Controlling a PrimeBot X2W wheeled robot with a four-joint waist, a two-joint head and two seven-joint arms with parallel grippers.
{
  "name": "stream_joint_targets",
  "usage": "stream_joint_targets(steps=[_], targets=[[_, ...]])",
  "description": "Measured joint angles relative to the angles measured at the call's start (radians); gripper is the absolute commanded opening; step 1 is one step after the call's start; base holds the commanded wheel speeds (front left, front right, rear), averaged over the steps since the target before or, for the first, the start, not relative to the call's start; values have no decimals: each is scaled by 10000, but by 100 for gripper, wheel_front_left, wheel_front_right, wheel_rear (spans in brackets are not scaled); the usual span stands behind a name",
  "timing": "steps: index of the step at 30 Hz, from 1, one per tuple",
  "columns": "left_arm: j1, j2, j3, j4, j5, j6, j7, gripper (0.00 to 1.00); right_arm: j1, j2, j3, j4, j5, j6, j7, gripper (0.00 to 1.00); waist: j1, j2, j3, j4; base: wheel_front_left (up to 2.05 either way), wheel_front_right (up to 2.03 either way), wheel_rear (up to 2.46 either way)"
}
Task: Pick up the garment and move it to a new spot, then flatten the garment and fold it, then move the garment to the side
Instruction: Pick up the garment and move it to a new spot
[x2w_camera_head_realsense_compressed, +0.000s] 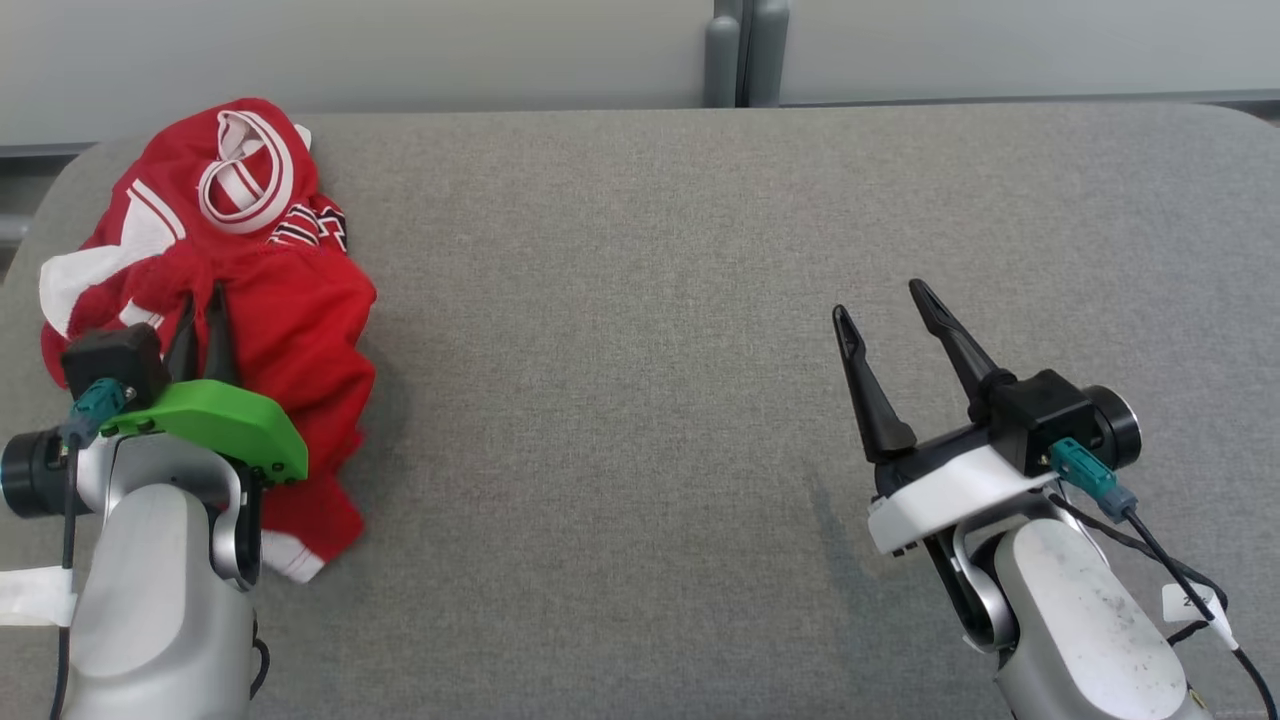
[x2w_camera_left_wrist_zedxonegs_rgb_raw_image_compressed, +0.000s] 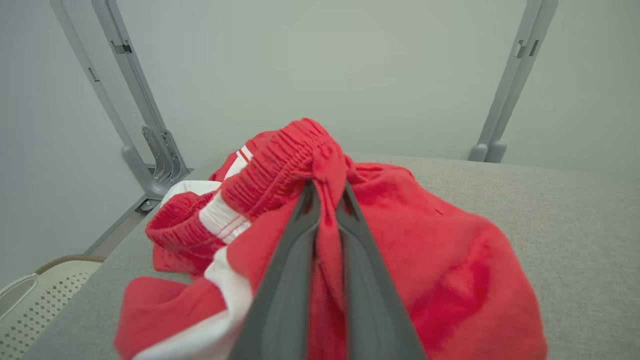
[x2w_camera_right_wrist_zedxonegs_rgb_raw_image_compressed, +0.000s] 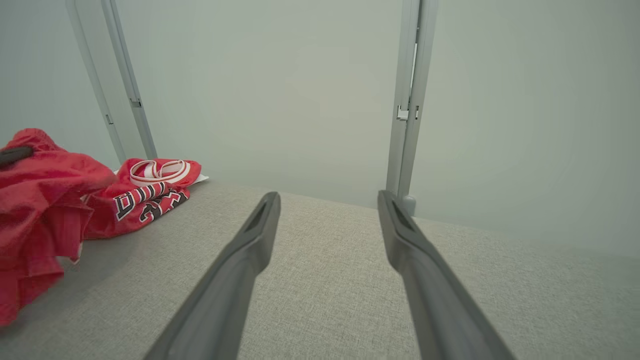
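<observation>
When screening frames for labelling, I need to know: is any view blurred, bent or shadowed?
Head view: sharp, evenly lit, faint shadow on the table beside the right arm. Left wrist view: jaws and garment soft near the lens, posts lean. Right wrist view: jaws soft low down.

Red garment (x2w_camera_head_realsense_compressed: 300, 320): soft cloth, dull, crumpled. White trim (x2w_camera_head_realsense_compressed: 90, 275) on it: smoother. Its stretchy band (x2w_camera_left_wrist_zedxonegs_rgb_raw_image_compressed: 280, 165): ribbed, bumpy. Grey table (x2w_camera_head_realsense_compressed: 640, 300) under garment: woven cloth cover, rough, dull. Both fingers (x2w_camera_left_wrist_zedxonegs_rgb_raw_image_compressed: 285, 280) of left gripper (x2w_camera_head_realsense_compressed: 203, 292), in garment folds: dark hard plastic, smooth, little shine. On right gripper (x2w_camera_head_realsense_compressed: 878, 298), far from garment: same dark plastic. Bright green plate (x2w_camera_head_realsense_compressed: 225, 420) next to garment: plastic, dull. Plain white plate (x2w_camera_head_realsense_compressed: 950, 495): plastic, dull. Pale left forearm (x2w_camera_head_realsense_compressed: 150, 600): smooth, bit shiny, looks like metal. Pale right forearm (x2w_camera_head_realsense_compressed: 1080, 620): same, with dark specks. Grey posts (x2w_camera_head_realsense_compressed: 745, 50) far past garment: smooth, look like metal.
</observation>
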Motion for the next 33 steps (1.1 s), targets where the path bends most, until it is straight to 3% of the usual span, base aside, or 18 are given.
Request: stream_joint_targets(steps=[14,21,27,33], targets=[[-28,-309,-1256,-1703,-132,-700,-134,0,582,90,-54,56,79,-150,0,100,0,0,-748,-862,0,0,0],[-252,-305,-2656,-1883,769,-961,493,0,705,105,-36,-71,79,-226,0,100,0,0,-785,-1832,0,0,0],[-810,-286,-3300,-1848,1310,-1043,884,0,720,105,-42,-244,75,-274,0,100,0,0,-606,-2622,0,0,0],[-1337,314,-4023,-1841,2399,-1114,936,0,717,107,40,-362,63,-299,0,100,0,0,-292,-3427,0,0,0]])
